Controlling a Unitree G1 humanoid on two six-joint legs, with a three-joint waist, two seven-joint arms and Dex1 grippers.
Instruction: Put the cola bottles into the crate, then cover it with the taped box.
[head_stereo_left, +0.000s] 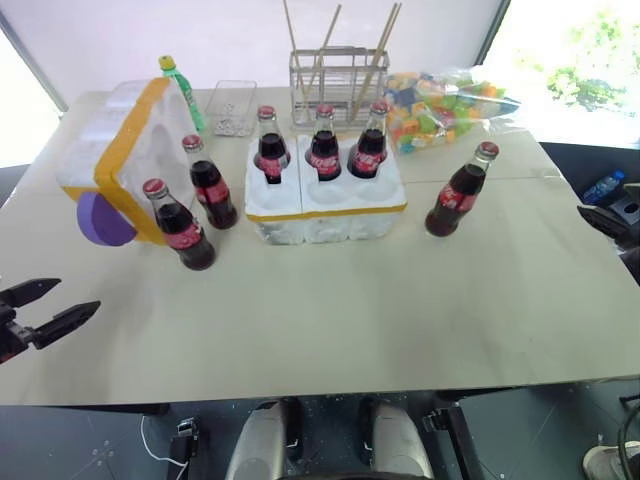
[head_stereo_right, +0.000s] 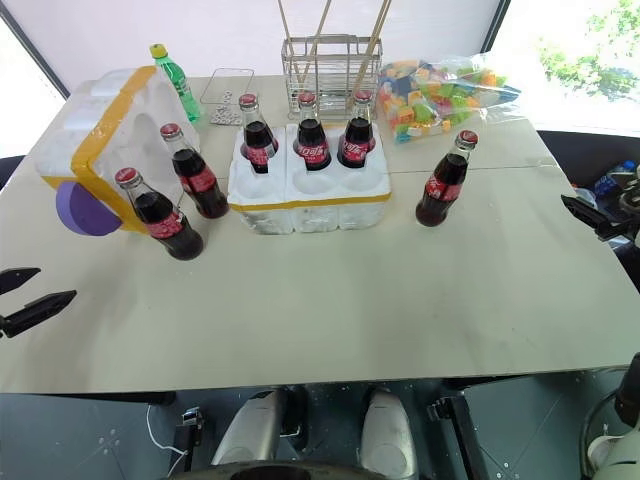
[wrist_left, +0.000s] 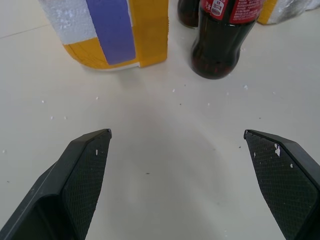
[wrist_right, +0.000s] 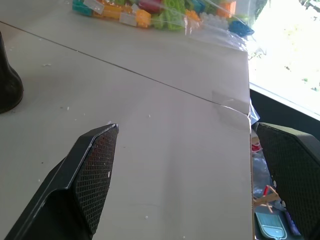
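The crate (head_stereo_left: 325, 212), a low white foam block with a yellow band, stands mid-table with three cola bottles (head_stereo_left: 323, 147) upright in its back wells; the front wells show empty. Two more bottles (head_stereo_left: 210, 185) stand on the table to its left, and one (head_stereo_left: 460, 192) to its right. The taped box (head_stereo_left: 130, 150) lies on its side at the left, purple disc (head_stereo_left: 100, 220) facing me. My left gripper (head_stereo_left: 78, 294) is open and empty at the table's left edge, a short way in front of the box and the nearest bottle (wrist_left: 220, 40). My right gripper (wrist_right: 186, 127) is open and empty over the right edge.
Behind the crate stand a wire rack with sticks (head_stereo_left: 337, 85), a bag of coloured blocks (head_stereo_left: 440, 105), a clear tray (head_stereo_left: 232, 105) and a green bottle with a yellow cap (head_stereo_left: 185, 90). Bare tabletop (head_stereo_left: 350, 300) stretches in front of the crate.
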